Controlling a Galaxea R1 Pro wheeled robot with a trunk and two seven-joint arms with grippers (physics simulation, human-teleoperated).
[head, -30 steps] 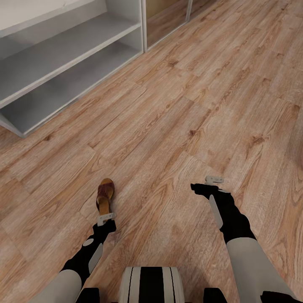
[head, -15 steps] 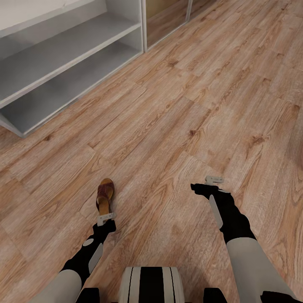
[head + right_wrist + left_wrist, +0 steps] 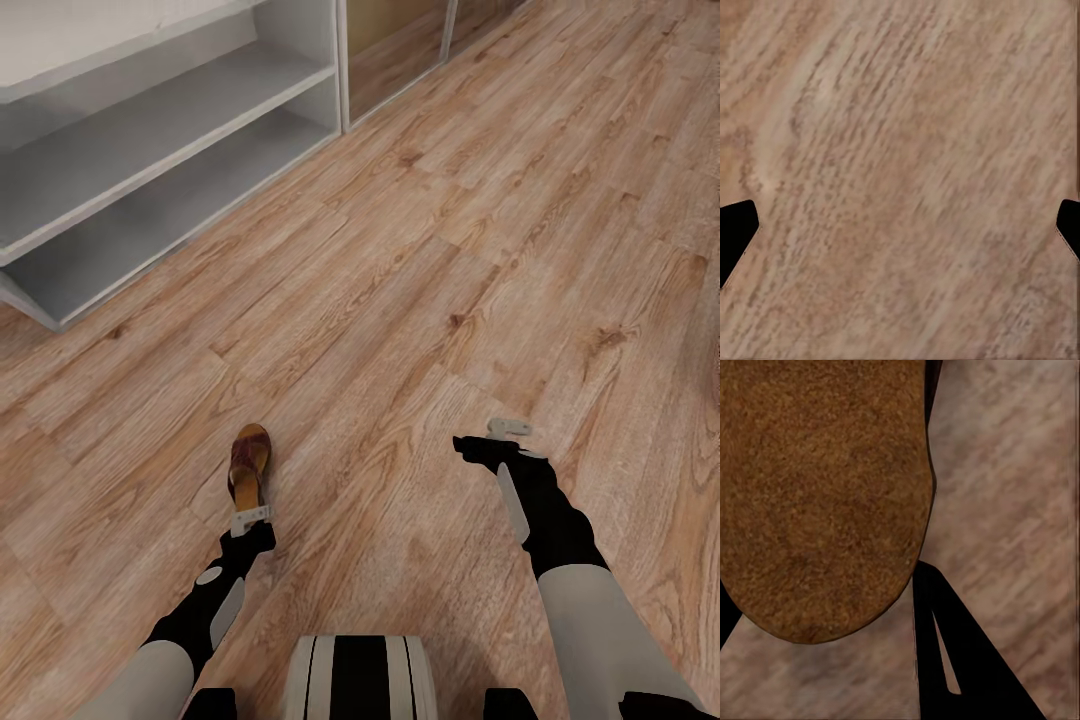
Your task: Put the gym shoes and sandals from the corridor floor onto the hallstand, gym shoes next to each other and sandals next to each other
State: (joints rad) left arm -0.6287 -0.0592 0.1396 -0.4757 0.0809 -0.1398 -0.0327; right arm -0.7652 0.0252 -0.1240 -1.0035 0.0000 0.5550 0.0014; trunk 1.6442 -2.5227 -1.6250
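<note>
A dark brown sandal [image 3: 249, 462] with a tan insole sticks out ahead of my left gripper [image 3: 249, 508], which is shut on its heel end and holds it above the corridor floor [image 3: 450, 250]. In the left wrist view the sandal's brown sole [image 3: 817, 495] sits close to the camera beside one black finger [image 3: 964, 660]. My right gripper [image 3: 490, 436] hangs open over bare planks, its fingertips [image 3: 735, 232] wide apart with nothing between them. The light-grey hallstand [image 3: 150, 150] stands at the far left, both shelf compartments showing no shoes. The gym shoes and the other sandal are out of view.
A tall panel with a wood-toned inset [image 3: 395, 50] stands just right of the hallstand's end wall. Open wood-grain floor stretches from the hallstand to my arms and off to the right.
The head camera has shifted slightly, so the hallstand and floor sit a little lower in the picture. Both grippers and the sandal hold the same pose.
</note>
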